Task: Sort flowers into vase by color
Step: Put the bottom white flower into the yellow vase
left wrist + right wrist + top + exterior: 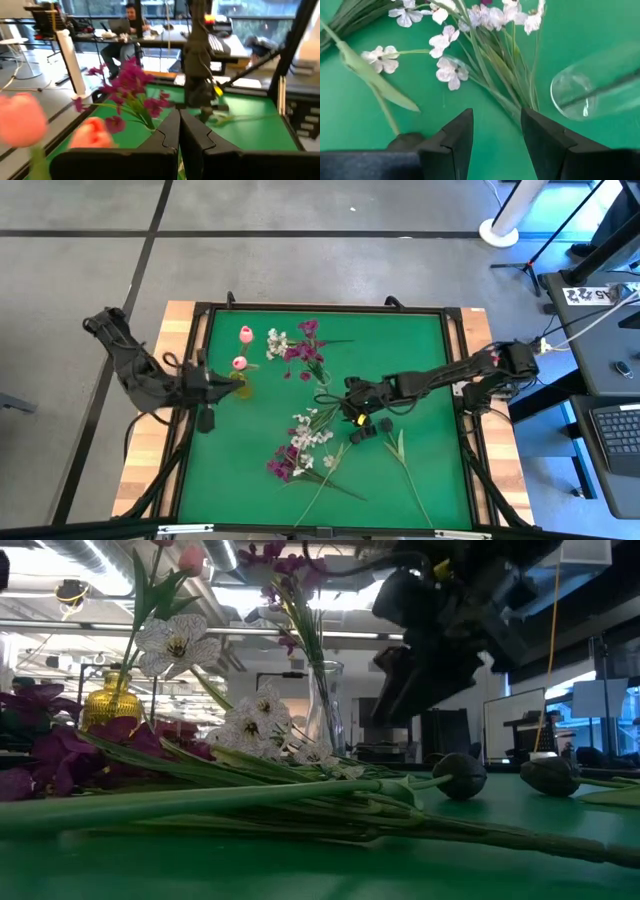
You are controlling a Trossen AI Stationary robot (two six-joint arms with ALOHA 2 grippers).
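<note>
The right tool point(352, 417) hovers open at frame centre over white flowers point(310, 432) on the green bench point(420, 360); the left tool point(222, 386), closed and empty, waits at left by a yellow vase point(240, 388).

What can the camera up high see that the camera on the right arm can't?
Only the high view shows the whole green mat, both arms, the pink tulips beside the shut left gripper, and the magenta flowers standing in the clear vase.

Only the right wrist view shows the petals of the white flowers close up and the empty gap between the open right gripper fingers.

Both show the white flowers lying on the mat, the right gripper above them, and the clear vase, which shows only in part in the wrist view.
</note>
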